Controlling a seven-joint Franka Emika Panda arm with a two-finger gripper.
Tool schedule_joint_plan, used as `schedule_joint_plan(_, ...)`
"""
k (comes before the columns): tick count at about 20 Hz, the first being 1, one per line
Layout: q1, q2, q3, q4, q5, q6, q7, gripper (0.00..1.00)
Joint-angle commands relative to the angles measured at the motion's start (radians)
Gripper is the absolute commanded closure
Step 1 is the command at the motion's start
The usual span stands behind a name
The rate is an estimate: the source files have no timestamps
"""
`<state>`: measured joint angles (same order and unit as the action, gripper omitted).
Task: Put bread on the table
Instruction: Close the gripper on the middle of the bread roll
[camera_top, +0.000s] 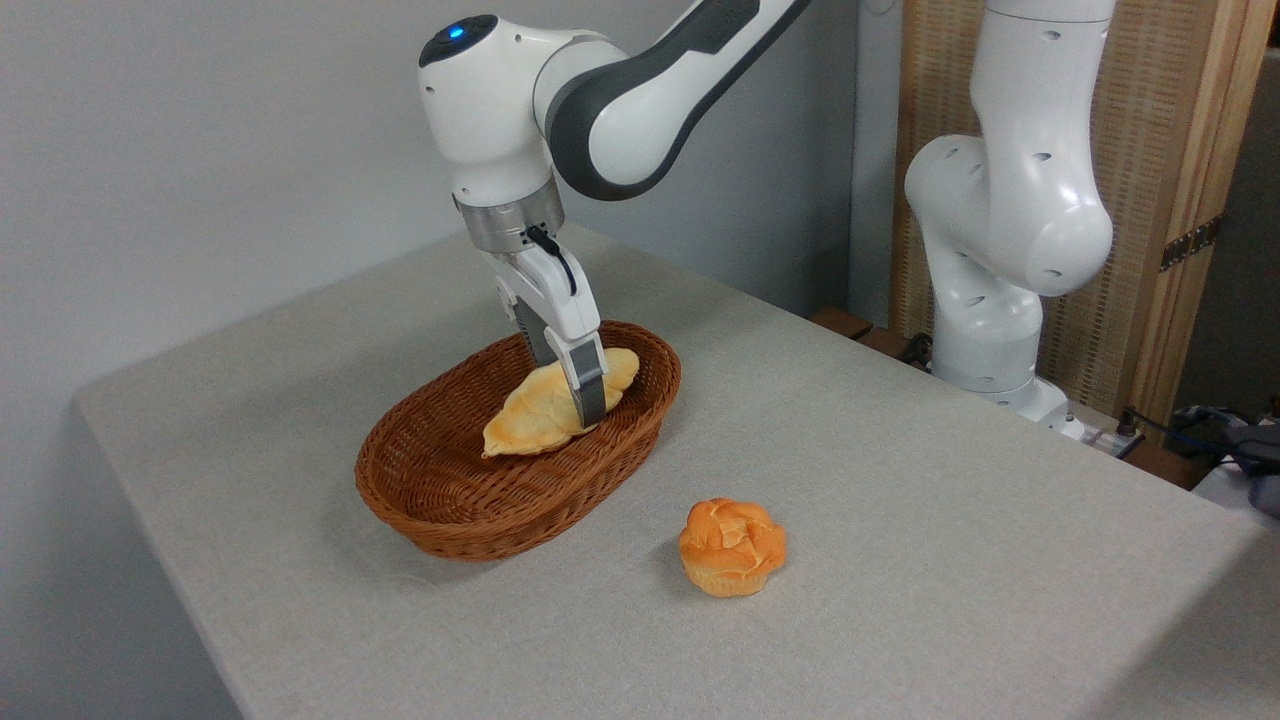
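Observation:
The bread (528, 415), a long pale golden loaf with pointed ends, lies tilted inside the brown wicker basket (440, 500), its right end up near the far rim. My gripper (568, 392) reaches down into the basket and straddles the loaf's right half. One finger (590, 390) is at its near side, and the other stands behind it with its tip hidden. The jaws are open around the loaf. The table (900, 520), covered in light grey-beige cloth, carries the basket.
A small round orange bun (732, 547) sits on the cloth in front and to the right of the basket. The arm's white base (990, 340) stands at the table's far right edge. A grey wall runs behind the table.

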<state>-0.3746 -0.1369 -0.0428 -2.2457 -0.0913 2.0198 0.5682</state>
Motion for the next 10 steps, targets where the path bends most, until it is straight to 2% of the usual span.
schedule_joint_plan(1,-0.006,-0.006,0.0,-0.011,0.008,0.028,-0.007,0.37)
schedule_joint_plan(6,-0.006,-0.01,0.0,-0.005,-0.002,0.028,-0.001,0.81)
schedule_joint_plan(9,-0.007,-0.018,0.0,-0.003,-0.002,0.027,0.001,0.83)
schedule_joint_plan(10,-0.007,-0.02,0.0,-0.003,-0.002,0.027,0.002,0.87)
